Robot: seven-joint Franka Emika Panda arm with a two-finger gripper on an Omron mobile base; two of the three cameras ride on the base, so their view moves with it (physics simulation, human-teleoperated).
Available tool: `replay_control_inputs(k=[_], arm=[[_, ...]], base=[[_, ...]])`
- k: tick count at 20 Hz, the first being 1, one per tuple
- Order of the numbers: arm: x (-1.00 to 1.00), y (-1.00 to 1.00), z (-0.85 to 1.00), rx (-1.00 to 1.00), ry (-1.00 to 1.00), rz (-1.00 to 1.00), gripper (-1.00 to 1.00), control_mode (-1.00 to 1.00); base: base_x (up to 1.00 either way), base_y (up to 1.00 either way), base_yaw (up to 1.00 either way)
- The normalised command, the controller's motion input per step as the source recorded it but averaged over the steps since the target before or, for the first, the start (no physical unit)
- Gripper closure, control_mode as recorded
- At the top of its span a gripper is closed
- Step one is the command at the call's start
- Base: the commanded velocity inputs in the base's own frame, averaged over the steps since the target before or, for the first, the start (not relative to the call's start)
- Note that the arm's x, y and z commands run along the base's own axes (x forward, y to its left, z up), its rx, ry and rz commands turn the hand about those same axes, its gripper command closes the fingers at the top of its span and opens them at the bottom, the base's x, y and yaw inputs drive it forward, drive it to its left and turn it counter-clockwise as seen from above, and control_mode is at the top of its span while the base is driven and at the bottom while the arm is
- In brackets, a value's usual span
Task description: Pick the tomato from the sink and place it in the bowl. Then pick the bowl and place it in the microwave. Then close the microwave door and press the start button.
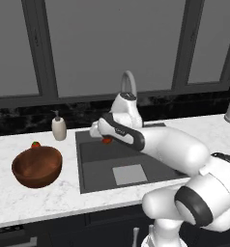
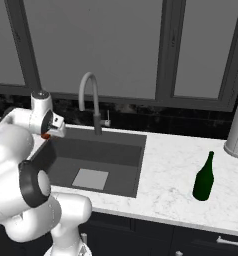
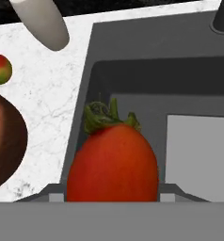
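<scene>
Plainly, the jaws point(image 1: 105, 140) were clamped on the tomato point(image 3: 113, 162), which hung in them above the sink point(image 1: 95, 161), clear of the basin floor. In the hand view the fruit sat low between the two tips, its green stalk pointing away from the hand, and only its lower flanks seemed to be pinched. That was the first risk, as I judged it: a smooth round skin held near one end could roll or squirt out during the carry, and a drop from there would land back in the basin, or on the tabletop point(image 1: 49, 198) where it could roll off.

The bowl point(image 1: 37, 166) stood well to one side of the jaws, across the sink's rim, so the carry had to cross that edge. A low path could knock the fruit against the rim. A soap bottle point(image 1: 59, 129) stood near the route, beyond the bowl's far side, and a wide swing might have clipped it. Releasing too high over the wooden bowl could make the fruit bounce out.

By count: one tomato in the grip, one bowl, one sink with one faucet point(image 2: 89, 100), one soap bottle, one small red-and-green fruit point(image 3: 1, 69) just behind the bowl, one green bottle point(image 2: 204, 177), and one pale grey canister point(image 2: 237, 129) far off beyond the sink.
</scene>
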Motion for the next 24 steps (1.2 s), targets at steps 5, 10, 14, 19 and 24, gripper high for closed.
replay_control_inputs(k=[5, 10, 14, 19, 24], arm=[[-0.01, 0.98, 0.09, 0.00, 0.18, 0.00, 1.00, -1.00], [0.00, 0.96, 0.00, 0.00, 0.11, 0.00, 1.00, -1.00], [0.00, 0.92, 0.01, -0.07, 0.07, 0.00, 1.00, -1.00], [-0.06, 0.49, -0.06, -0.08, -0.02, 0.00, 1.00, -1.00], [-0.02, 0.32, -0.32, 0.01, -0.04, 0.00, 1.00, -1.00]], base=[[0.00, 0.00, 0.00], [0.00, 0.00, 0.00], [0.00, 0.00, 0.00], [0.00, 0.00, 0.00], [0.00, 0.00, 0.00]])
